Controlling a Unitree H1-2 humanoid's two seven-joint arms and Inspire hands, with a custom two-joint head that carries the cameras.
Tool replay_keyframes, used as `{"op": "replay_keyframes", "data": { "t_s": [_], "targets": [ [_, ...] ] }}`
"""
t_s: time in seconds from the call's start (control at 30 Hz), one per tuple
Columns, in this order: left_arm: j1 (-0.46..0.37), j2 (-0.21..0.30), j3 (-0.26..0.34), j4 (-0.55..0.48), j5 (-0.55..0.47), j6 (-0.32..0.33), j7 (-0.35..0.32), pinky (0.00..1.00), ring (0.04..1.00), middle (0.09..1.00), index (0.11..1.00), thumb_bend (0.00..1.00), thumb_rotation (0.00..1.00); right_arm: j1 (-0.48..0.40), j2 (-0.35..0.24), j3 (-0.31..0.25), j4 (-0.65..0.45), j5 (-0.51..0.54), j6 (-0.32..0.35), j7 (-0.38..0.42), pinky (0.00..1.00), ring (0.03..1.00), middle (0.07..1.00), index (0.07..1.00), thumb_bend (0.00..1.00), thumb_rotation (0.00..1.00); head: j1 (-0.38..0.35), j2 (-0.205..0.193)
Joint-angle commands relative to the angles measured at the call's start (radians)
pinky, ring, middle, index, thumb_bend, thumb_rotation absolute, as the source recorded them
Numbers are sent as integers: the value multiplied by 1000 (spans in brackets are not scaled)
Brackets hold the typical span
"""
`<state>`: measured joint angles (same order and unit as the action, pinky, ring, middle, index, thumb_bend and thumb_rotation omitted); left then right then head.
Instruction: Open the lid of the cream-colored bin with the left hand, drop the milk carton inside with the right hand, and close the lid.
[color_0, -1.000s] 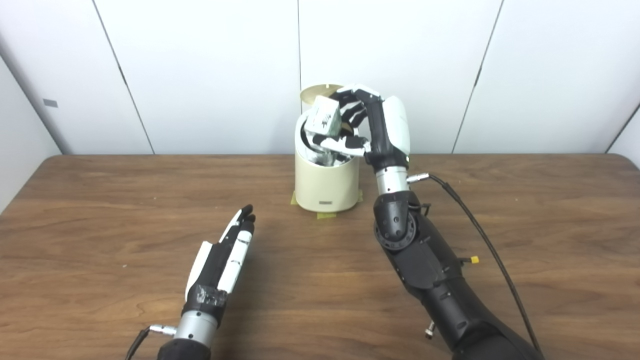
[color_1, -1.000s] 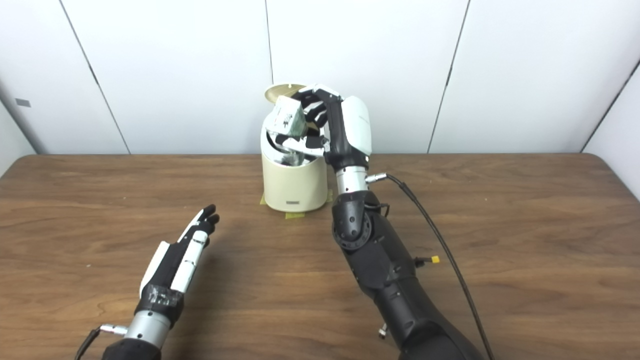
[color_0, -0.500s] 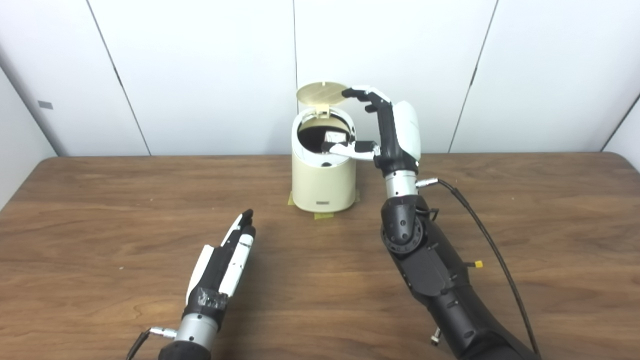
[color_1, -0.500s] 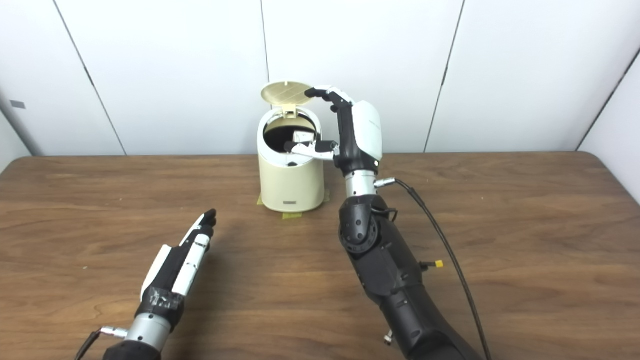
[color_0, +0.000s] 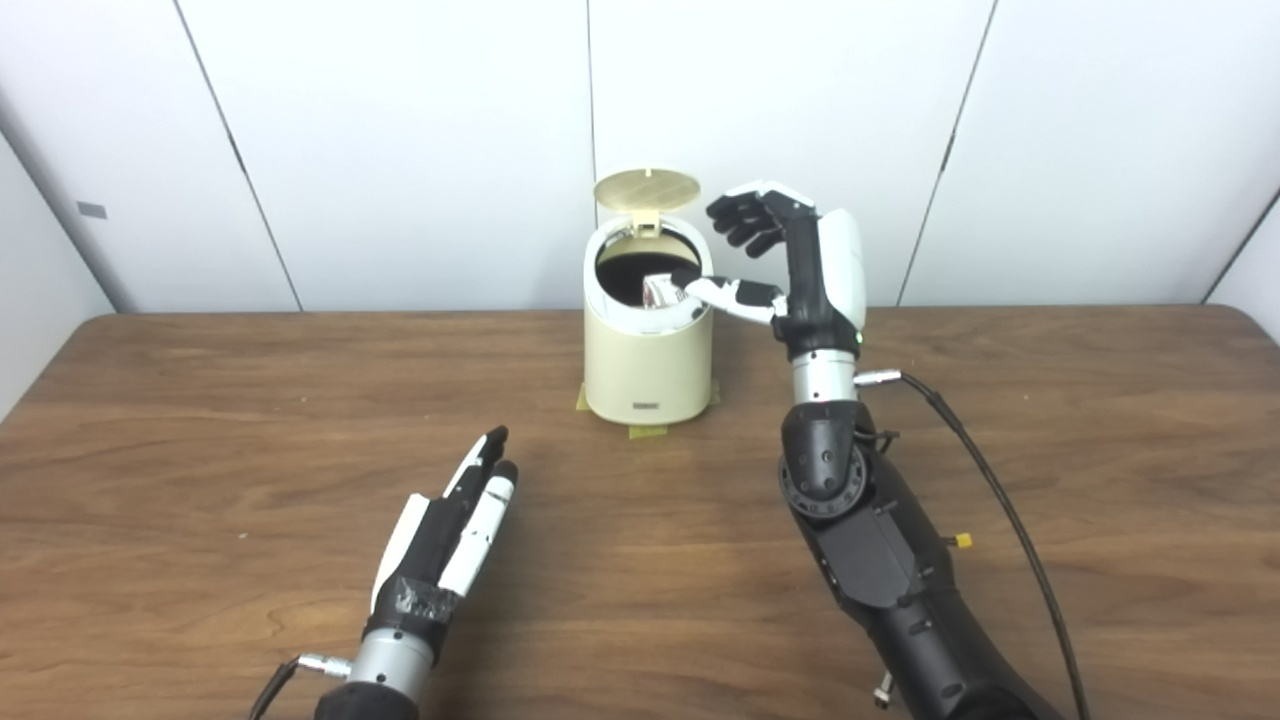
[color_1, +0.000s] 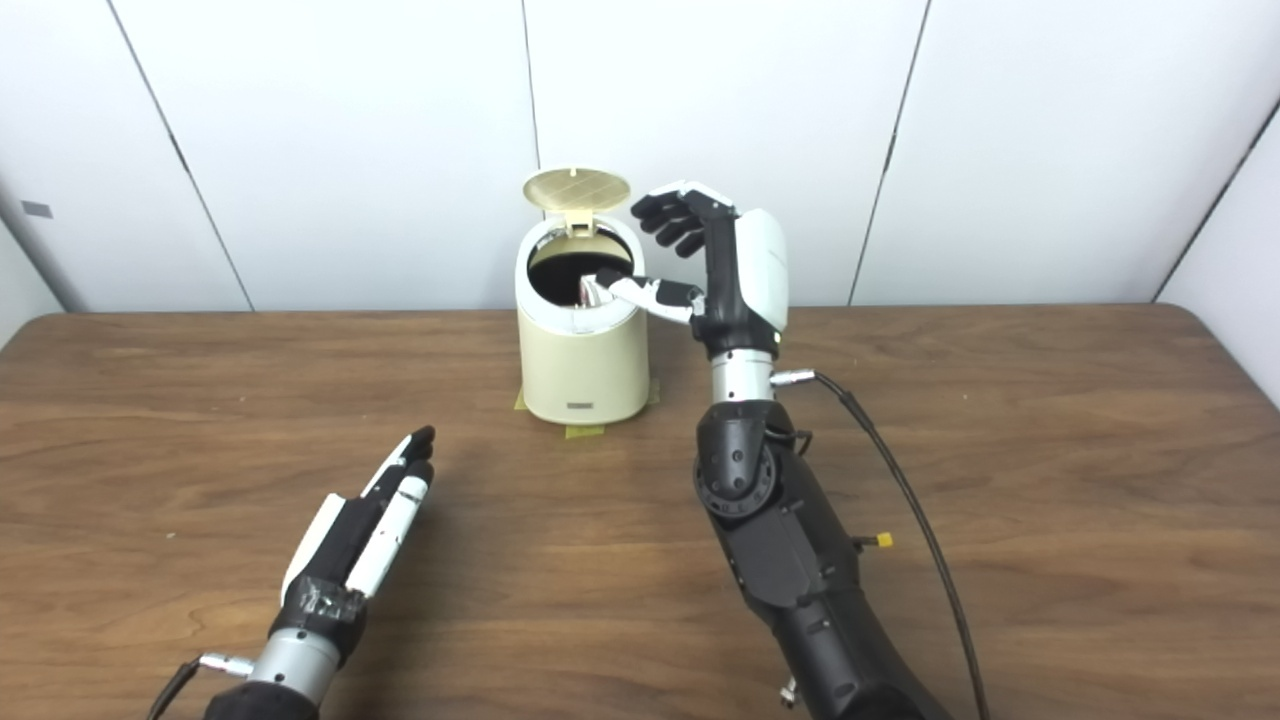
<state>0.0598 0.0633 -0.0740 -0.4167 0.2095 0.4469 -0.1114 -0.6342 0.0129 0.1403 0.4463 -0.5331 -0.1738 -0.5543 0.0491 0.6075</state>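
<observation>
The cream-colored bin (color_0: 648, 365) stands at the back middle of the table, its round lid (color_0: 647, 189) tipped up and open. The milk carton (color_0: 661, 291) lies inside the bin, only a pale corner showing against the dark interior. My right hand (color_0: 790, 255) is raised just right of the bin, open and holding nothing, its thumb reaching over the rim. My left hand (color_0: 447, 530) rests low over the table in front and to the left of the bin, flat with fingers straight, holding nothing.
Yellow-green tape marks (color_0: 647, 431) sit under the bin's base. A black cable (color_0: 1000, 500) runs along the table from my right wrist. White wall panels stand close behind the wooden table (color_0: 200, 440).
My right hand let go of the milk carton, which dropped into the bin. The hand then opened and drew back to the right of the bin. The left hand barely moved.
</observation>
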Motion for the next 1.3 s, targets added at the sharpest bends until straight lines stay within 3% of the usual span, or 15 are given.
{"op": "replay_keyframes", "data": {
  "t_s": [0.0, 0.1, 0.27, 0.4, 0.47, 0.53, 0.6, 0.63, 0.67, 0.7, 0.83, 1.0, 1.1, 1.27],
  "targets": [
    [-20, -7, 12, -13, -12, -44, 22, 1000, 1000, 998, 990, 290, 937, -17, -14, -17, -67, 23, -50, 7, 301, 386, 494, 518, 518, 0, -2, 1],
    [-42, -16, 28, 1, -27, -52, 34, 1000, 1000, 986, 995, 279, 931, 21, -28, -30, -120, 50, -49, 32, 312, 381, 485, 515, 517, 0, -4, 0],
    [-129, -36, 80, 49, -92, -59, 49, 969, 952, 950, 987, 242, 941, 113, -41, -69, -265, 103, 62, 126, 379, 412, 476, 506, 521, 0, -4, 0],
    [-195, -45, 107, 84, -126, -42, 55, 941, 926, 934, 970, 294, 946, 187, -40, -106, -356, 163, 133, 190, 440, 447, 472, 500, 522, 0, 2, -3],
    [-234, -41, 115, 107, -146, -35, 49, 926, 914, 924, 956, 302, 970, 228, -38, -121, -403, 201, 187, 237, 442, 451, 471, 504, 522, 0, 3, -5],
    [-273, -30, 116, 127, -159, -33, 39, 913, 908, 917, 951, 305, 975, 272, -43, -127, -463, 253, 284, 312, 427, 445, 473, 514, 520, 0, 2, -6],
    [-311, -11, 109, 149, -162, -46, 24, 895, 897, 905, 949, 314, 951, 310, -50, -131, -518, 319, 373, 392, 474, 521, 485, 504, 522, 9, 3, -8],
    [-330, -1, 104, 158, -163, -51, 16, 895, 894, 905, 951, 315, 967, 328, -52, -137, -538, 358, 400, 426, 515, 565, 564, 501, 513, 86, 3, -8],
    [-348, 6, 101, 164, -164, -48, 12, 894, 893, 905, 950, 318, 978, 346, -53, -142, -556, 393, 420, 453, 544, 602, 617, 592, 556, 260, 4, -9],
    [-367, 11, 99, 171, -167, -48, 9, 893, 892, 902, 945, 325, 970, 364, -53, -148, -573, 424, 437, 476, 563, 634, 658, 650, 575, 370, 5, -10],
    [-448, 22, 96, 228, -183, -67, 6, 889, 895, 898, 932, 373, 886, 436, -51, -163, -636, 522, 476, 541, 671, 763, 792, 789, 555, 633, 1, -12],
    [-537, 40, 94, 319, -196, -127, -3, 876, 890, 890, 914, 405, 863, 503, -51, -162, -672, 565, 473, 570, 742, 828, 845, 855, 569, 798, -2, -17],
    [-585, 49, 87, 363, -185, -141, -8, 870, 889, 895, 915, 410, 882, 523, -57, -145, -655, 553, 430, 578, 743, 829, 849, 864, 538, 821, -1, -23],
    [-656, 59, 81, 434, -172, -164, -4, 903, 910, 918, 925, 429, 932, 550, -23, -151, -644, 597, 419, 576, 743, 835, 844, 855, 499, 837, 7, -32]
  ]
}}
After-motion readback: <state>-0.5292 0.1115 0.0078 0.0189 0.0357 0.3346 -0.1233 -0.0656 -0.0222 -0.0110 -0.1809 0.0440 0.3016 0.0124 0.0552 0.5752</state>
